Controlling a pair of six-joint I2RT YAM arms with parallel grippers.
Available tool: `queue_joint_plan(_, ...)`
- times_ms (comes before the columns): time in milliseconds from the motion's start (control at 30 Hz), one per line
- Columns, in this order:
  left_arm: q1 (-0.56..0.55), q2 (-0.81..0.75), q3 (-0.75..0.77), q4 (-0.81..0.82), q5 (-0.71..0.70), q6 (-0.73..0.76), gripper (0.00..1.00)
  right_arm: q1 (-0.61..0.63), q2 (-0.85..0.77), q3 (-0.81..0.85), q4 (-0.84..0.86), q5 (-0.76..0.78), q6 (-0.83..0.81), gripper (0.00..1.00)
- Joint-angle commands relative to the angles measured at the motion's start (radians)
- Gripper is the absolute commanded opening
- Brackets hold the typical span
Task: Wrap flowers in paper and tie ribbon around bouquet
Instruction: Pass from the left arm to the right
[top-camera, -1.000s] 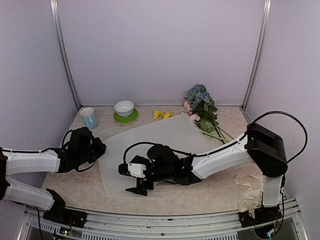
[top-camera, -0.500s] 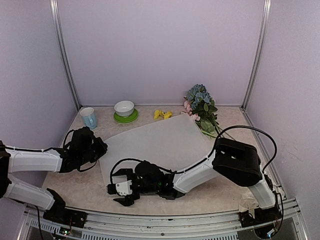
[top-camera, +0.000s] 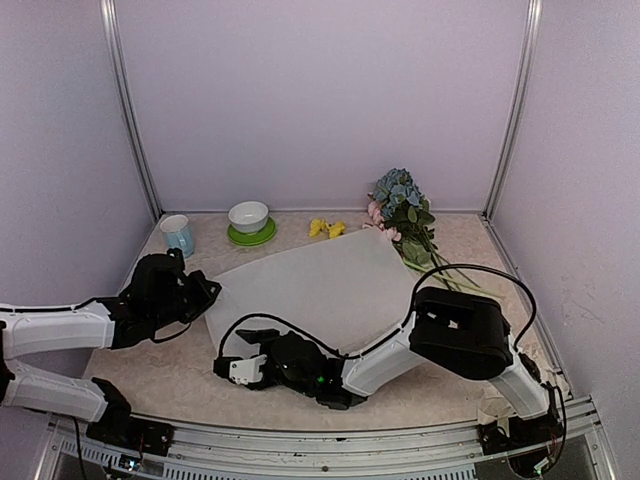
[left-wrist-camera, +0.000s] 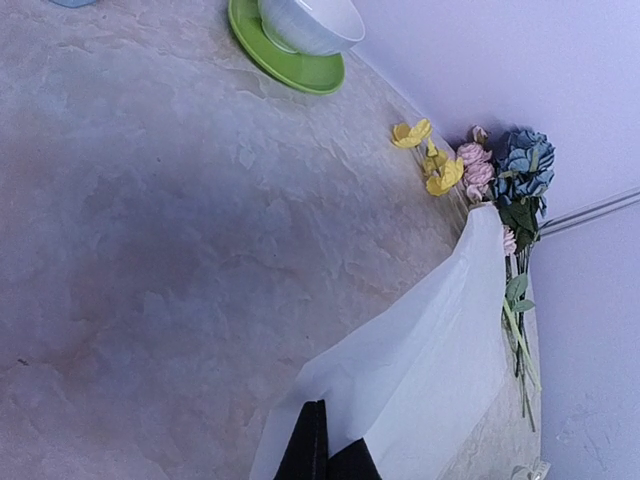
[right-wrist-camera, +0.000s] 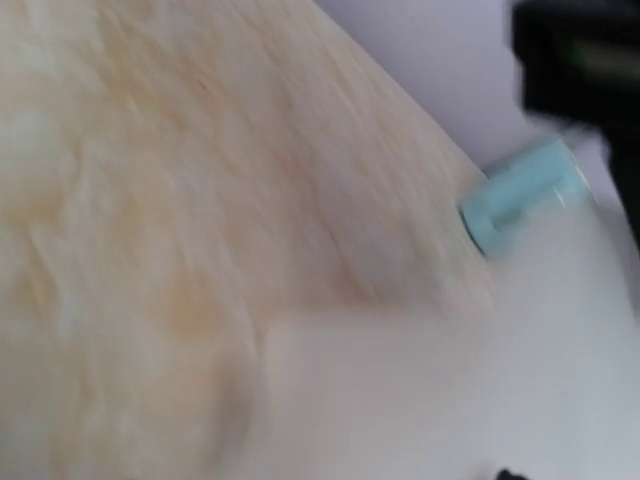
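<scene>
**Pinching the Paper's Left Corner While Flowers Lie Far Right**

At the far left of the marbled table (top-camera: 150, 375) stand a pale blue mug (top-camera: 178, 236) and a white bowl (top-camera: 248, 214) on a green saucer (top-camera: 251, 237). Nearer, the left gripper (top-camera: 203, 292) has its dark fingers (left-wrist-camera: 318, 452) pressed together on the left corner of the paper (top-camera: 320, 285). The wrist view shows the edge there raised off the table.

The paper is a large, thin white sheet, faintly translucent. It lies across the middle of the table, its long axis running from near left to far right. The right gripper (top-camera: 232, 362) sits low at the sheet's near-left corner, its arm reaching in from the right. That wrist view is blurred, but the gripper's jaws are spread and closing.

Just beyond the paper's far corner lie loose yellow blooms (top-camera: 325, 229). Right of them, the flowers (top-camera: 400, 210) rest off the sheet: blue hydrangea heads, pink blooms and green leaves, with the heads toward the far wall. Their long thin stalks point to the near right. A crumpled cream ribbon (top-camera: 492, 405) lies at the near right edge, beside the right arm's base.
</scene>
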Motion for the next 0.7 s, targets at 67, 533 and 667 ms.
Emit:
queue_joint_plan(67,-0.001,-0.005,0.009,-0.034,-0.020,0.016,0.00,0.042,-0.157,-0.195,0.131,0.027,-0.026,0.71)
queue_joint_plan(533,-0.018,0.017,-0.003,-0.020,-0.026,0.018,0.00,0.043,-0.176,-0.219,0.217,-0.049,0.006,0.64)
queue_joint_plan(667,-0.019,0.011,-0.007,-0.021,-0.028,0.023,0.00,0.039,-0.167,-0.199,0.238,-0.083,0.052,0.60)
